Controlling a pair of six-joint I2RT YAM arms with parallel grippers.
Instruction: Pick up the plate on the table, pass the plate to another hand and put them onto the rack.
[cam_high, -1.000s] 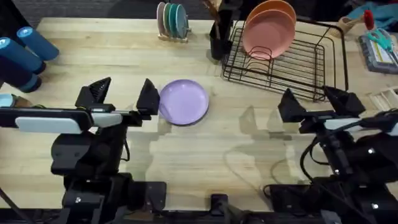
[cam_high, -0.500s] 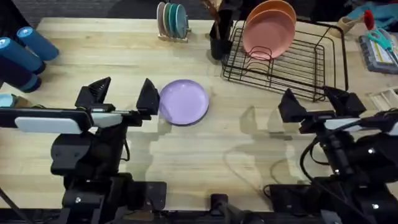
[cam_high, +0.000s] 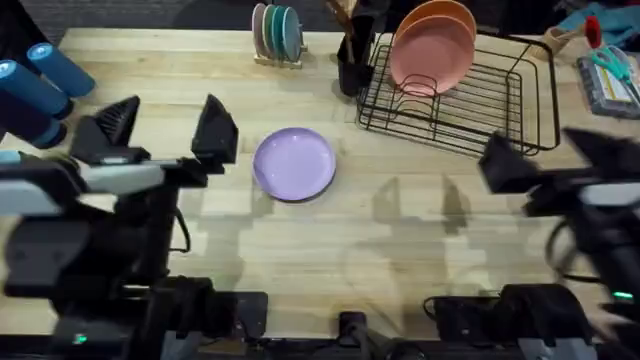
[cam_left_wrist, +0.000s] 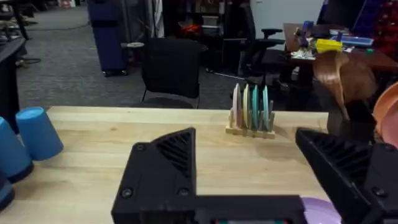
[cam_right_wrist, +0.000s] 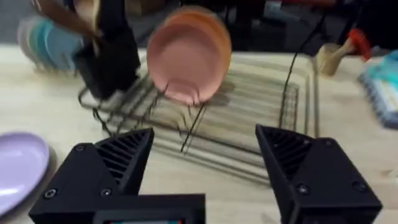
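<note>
The lavender plate (cam_high: 294, 163) lies flat on the wooden table (cam_high: 330, 240), left of centre; its edge also shows in the left wrist view (cam_left_wrist: 318, 210) and the right wrist view (cam_right_wrist: 17, 167). My left gripper (cam_high: 160, 130) hangs open to the left of the plate, holding nothing. My right gripper (cam_high: 555, 160) is open near the right edge, in front of the black wire rack (cam_high: 480, 100). The rack (cam_right_wrist: 249, 106) holds a pink plate (cam_high: 432, 55) and an orange plate (cam_high: 440, 18) upright.
A small wooden holder with teal and pink plates (cam_high: 277, 34) stands at the back. A black utensil cup (cam_high: 352, 62) sits left of the rack. Blue cups (cam_high: 35, 85) stand at the far left. Items (cam_high: 605, 75) lie at the far right.
Both arms have risen toward the camera. The left gripper shifted left and back, away from the plate; the right gripper shifted right. The plate has not moved.
</note>
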